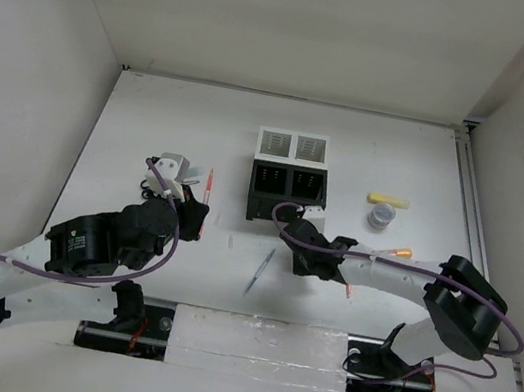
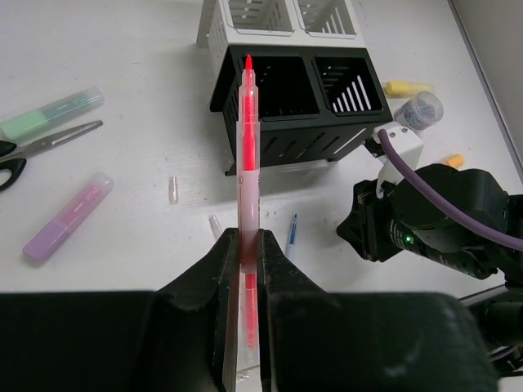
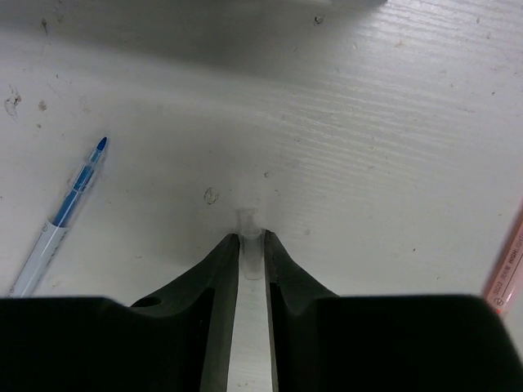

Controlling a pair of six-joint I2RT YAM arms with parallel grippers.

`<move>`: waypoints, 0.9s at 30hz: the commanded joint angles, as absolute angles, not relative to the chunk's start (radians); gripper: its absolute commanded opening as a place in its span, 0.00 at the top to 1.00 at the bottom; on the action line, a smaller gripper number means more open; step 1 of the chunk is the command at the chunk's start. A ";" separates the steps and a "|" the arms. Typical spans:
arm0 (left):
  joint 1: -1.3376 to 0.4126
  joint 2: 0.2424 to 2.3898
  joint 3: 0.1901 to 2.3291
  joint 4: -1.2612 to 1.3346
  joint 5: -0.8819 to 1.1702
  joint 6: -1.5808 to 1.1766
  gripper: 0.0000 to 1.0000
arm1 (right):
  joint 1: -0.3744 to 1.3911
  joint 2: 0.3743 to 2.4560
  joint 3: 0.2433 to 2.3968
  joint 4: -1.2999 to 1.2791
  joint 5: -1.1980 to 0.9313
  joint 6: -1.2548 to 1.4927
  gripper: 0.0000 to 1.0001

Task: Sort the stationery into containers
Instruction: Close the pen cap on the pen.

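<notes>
left gripper [image 2: 248, 238]: closed down on a red-orange pen [image 2: 248, 139], clamped on the rear part of the barrel. Tip points far, toward the bins. Pen is up off the table [image 1: 154, 116].
right gripper [image 3: 250, 242]: fingers almost together, tips pinching a small clear cap [image 3: 250, 255] right at the table surface.
pen position: left of the bin cluster, near-left of the black pair.
bins: four in a square block at far centre. White mesh bins [image 1: 292, 146] on the far side, black bins [image 1: 286, 192] on the near side, touching.
bin contents: left wrist view shows only slotted walls inside the black pair. The white pair is cut off at the frame top, so I can't tell.
in the way: right arm [image 2: 425, 220] sits just near the black bins' near-right corner, right of the held pen's line.
left of the held pen: green marker [image 2: 53, 113], scissors [image 2: 45, 145] and pink marker [image 2: 69, 216], all flat and apart from each other.
loose bits: another clear cap [image 2: 172, 189] between the pink marker and the held pen.
centre, near: grey pen [image 1: 260, 270] with a blue tip, flat, left of the right gripper.
right of bins: yellow marker [image 1: 388, 199], round grey piece [image 1: 381, 215] just near it, orange marker [image 1: 397, 251] nearer still.
right wrist view, right edge: second red-orange pen [image 3: 507, 269], flat on the table, mostly cut off.
</notes>
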State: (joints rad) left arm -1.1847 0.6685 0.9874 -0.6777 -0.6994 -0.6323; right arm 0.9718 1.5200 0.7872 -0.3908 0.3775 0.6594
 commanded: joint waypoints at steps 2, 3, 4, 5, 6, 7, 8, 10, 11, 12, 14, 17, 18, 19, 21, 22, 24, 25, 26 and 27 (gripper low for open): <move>-1.189 0.660 0.980 -0.652 -0.696 -0.617 1.00 | 0.986 1.528 0.776 -0.364 0.391 0.707 0.82; -1.189 0.650 0.980 -0.652 -0.696 -0.617 1.00 | 0.986 1.538 0.776 -0.364 0.391 0.707 0.84; -1.189 0.650 0.980 -0.652 -0.696 -0.617 1.00 | 0.995 1.539 0.767 -0.364 0.391 0.707 0.87; -1.189 0.650 0.980 -0.652 -0.706 -0.617 1.00 | 0.996 1.539 0.767 -0.364 0.382 0.718 0.93; -1.189 0.650 0.980 -0.652 -0.706 -0.617 1.00 | 0.996 1.548 0.767 -0.364 0.382 0.718 0.97; -1.189 0.640 0.980 -0.652 -0.706 -0.617 1.00 | 0.996 1.548 0.756 -0.364 0.382 0.718 1.00; -1.189 0.640 0.980 -0.652 -0.706 -0.617 1.00 | 0.996 1.548 0.756 -0.364 0.382 0.727 1.00; -1.189 0.640 0.980 -0.652 -0.706 -0.626 1.00 | 1.005 1.533 0.756 -0.364 0.382 0.727 1.00; -1.189 0.640 0.980 -0.652 -0.706 -0.626 1.00 | 1.005 1.519 0.768 -0.395 0.382 0.736 1.00; -1.189 0.640 0.980 -0.652 -0.706 -0.626 1.00 | 1.028 1.499 0.778 -0.419 0.415 0.736 1.00; -1.189 0.640 0.980 -0.652 -0.706 -0.626 1.00 | 1.048 1.407 0.821 -0.469 0.449 0.765 1.00; -1.189 0.661 0.980 -0.634 -0.674 -0.612 1.00 | 1.087 1.249 0.888 -0.560 0.523 0.776 1.00; -1.189 0.670 0.991 -0.620 -0.654 -0.603 1.00 | 1.088 1.208 0.902 -0.569 0.538 0.767 1.00; -1.189 0.681 0.991 -0.608 -0.640 -0.603 1.00 | 1.098 1.165 0.913 -0.569 0.561 0.767 1.00; -1.189 0.696 0.991 -0.539 -0.602 -0.569 1.00 | 1.098 1.032 0.913 -0.529 0.571 0.723 1.00; -1.189 0.709 0.980 -0.511 -0.550 -0.560 1.00 | 1.098 0.988 0.913 -0.453 0.593 0.701 1.00; -1.189 0.721 0.971 -0.436 -0.511 -0.540 1.00 | 1.098 0.866 0.882 -0.355 0.612 0.655 1.00; -1.189 0.735 0.971 -0.417 -0.488 -0.540 1.00 | 1.098 0.833 0.873 -0.260 0.612 0.625 1.00; -1.189 0.735 0.971 -0.396 -0.477 -0.540 1.00 | 1.086 0.804 0.864 -0.209 0.621 0.612 1.00; -1.189 0.745 0.960 -0.352 -0.465 -0.540 1.00 | 1.071 0.766 0.850 -0.159 0.612 0.601 1.00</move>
